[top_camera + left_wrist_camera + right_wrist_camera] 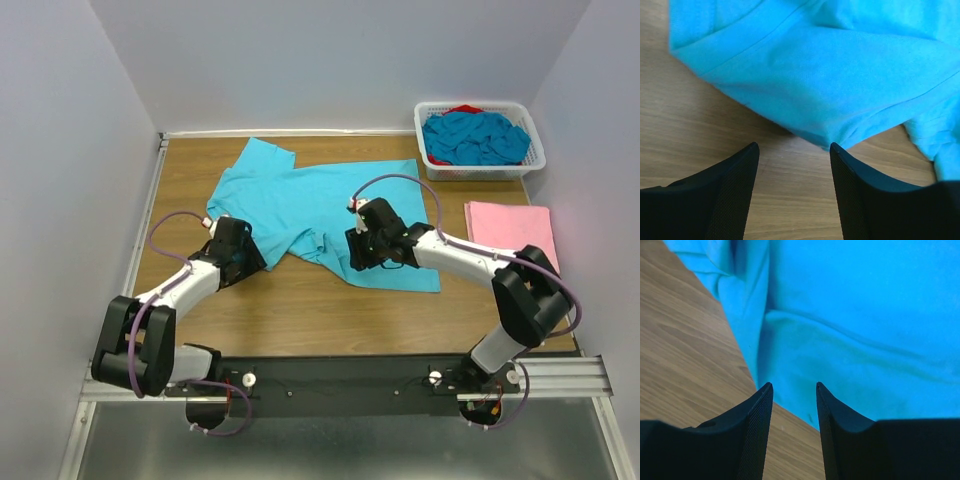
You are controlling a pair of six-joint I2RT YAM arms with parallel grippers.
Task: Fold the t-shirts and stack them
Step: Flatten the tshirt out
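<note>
A turquoise t-shirt [310, 205] lies spread at the centre of the wooden bench [300, 310], inside pale walls [330, 60]. At right lies a folded pink t-shirt [508, 228]. A white basket [480, 172] at rear right holds more turquoise shirts [475, 138]. The spread shirt's long axis runs left-right, one sleeve toward rear left. Left jaws: open, beside its near edge. Right jaws: open, over that edge.

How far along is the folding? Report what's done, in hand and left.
Done: one pink shirt lies folded at the right of the table. In hand: a turquoise shirt lies spread and rumpled mid-table; the left gripper and right gripper stand open at its near edge, holding nothing. Left: folding this one, plus the turquoise heap in the basket.
</note>
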